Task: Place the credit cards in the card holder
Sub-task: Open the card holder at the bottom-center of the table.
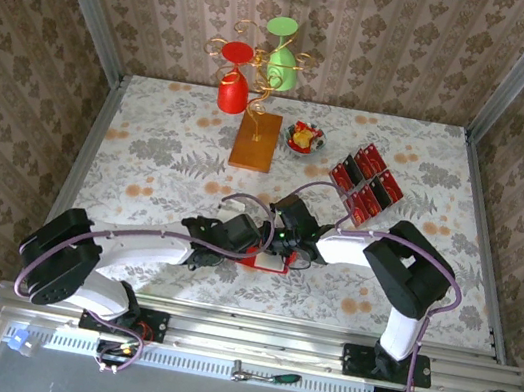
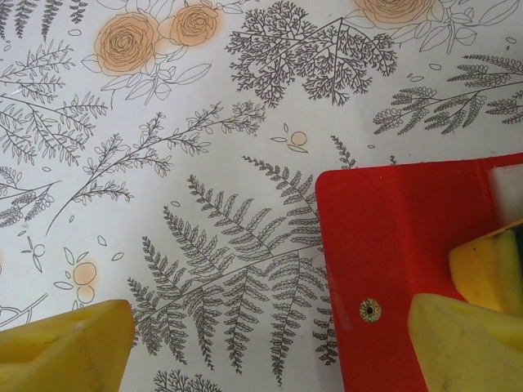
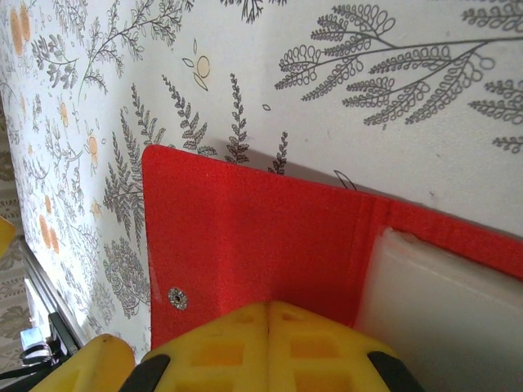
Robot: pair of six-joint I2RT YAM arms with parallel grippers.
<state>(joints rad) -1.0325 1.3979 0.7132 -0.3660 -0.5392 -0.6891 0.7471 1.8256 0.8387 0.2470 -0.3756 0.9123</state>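
The card holder (image 1: pixel 266 262) lies open on the flowered table near the front middle, a flat red folder (image 2: pixel 392 237) with a metal snap (image 2: pixel 369 309) and a pale inside (image 3: pixel 441 302). My right gripper (image 3: pixel 268 314) is shut, its joined tips resting on the red flap (image 3: pixel 245 237) with nothing between them. My left gripper (image 2: pixel 270 359) is open: one finger is over bare table and the other finger (image 2: pixel 466 343) is over the flap's corner. In the top view both grippers, left (image 1: pixel 244 239) and right (image 1: pixel 283 232), meet over the holder. The credit cards (image 1: pixel 367 184), red with black bands, lie spread at the back right.
A gold wire stand on an orange wooden slab (image 1: pixel 255 141) holds a red cup (image 1: pixel 233 89) and a green cup (image 1: pixel 283 66) at the back. A small bowl of sweets (image 1: pixel 305 139) sits beside the slab. Patterned walls close in the table on three sides.
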